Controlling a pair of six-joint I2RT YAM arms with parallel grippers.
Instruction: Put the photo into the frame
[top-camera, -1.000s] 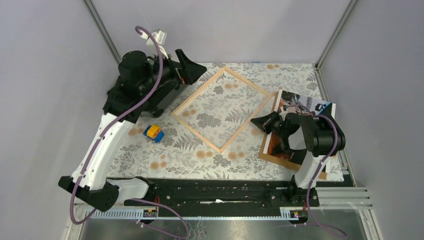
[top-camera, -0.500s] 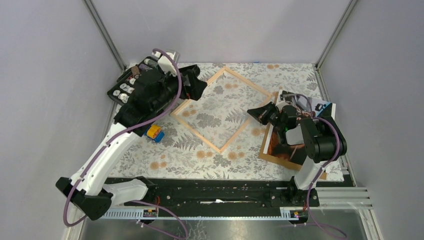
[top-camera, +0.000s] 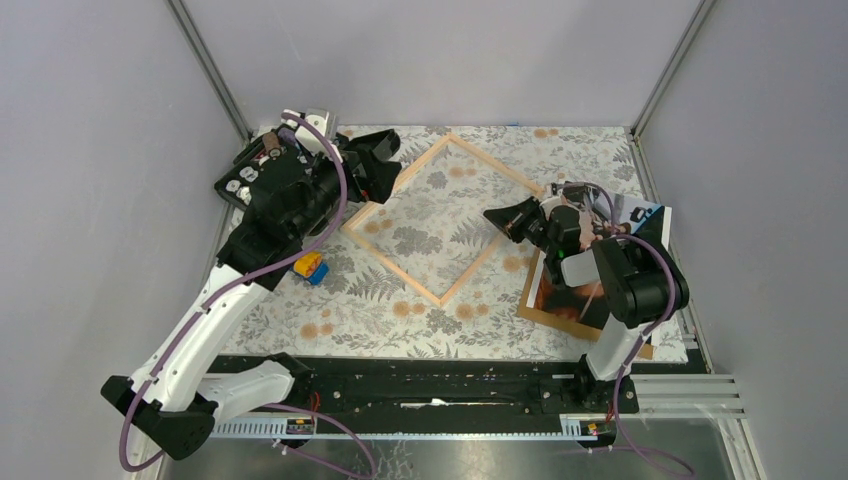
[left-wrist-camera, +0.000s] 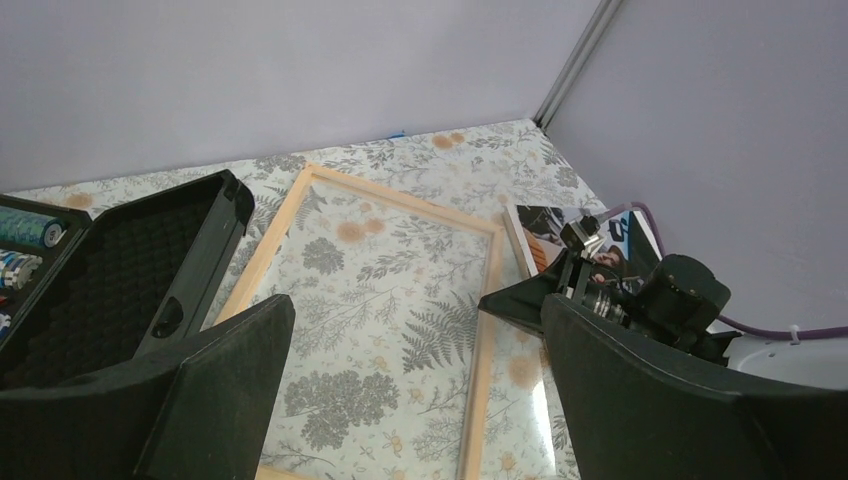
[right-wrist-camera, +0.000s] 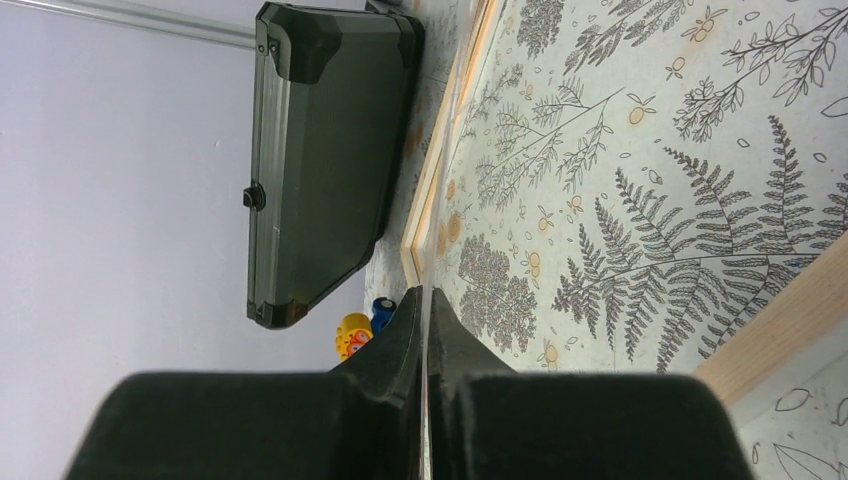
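The photo lies right of frame, ungripped; right gripper clenched on a thin clear sheet's edge, over frame's right edge; left gripper spread wide, empty, at frame's left. Best: keep right shut, move the sheet clear first, then unclench, pinch photo's edge.

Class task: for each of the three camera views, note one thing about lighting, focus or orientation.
Top view: soft, even light, the frame casting barely any shadow. Left wrist view: the open left fingers loom large and dark along the bottom, the scene beyond sharp. Right wrist view: scene turned sideways, the shut right fingers a dark mass, the fern tablecloth crisp.
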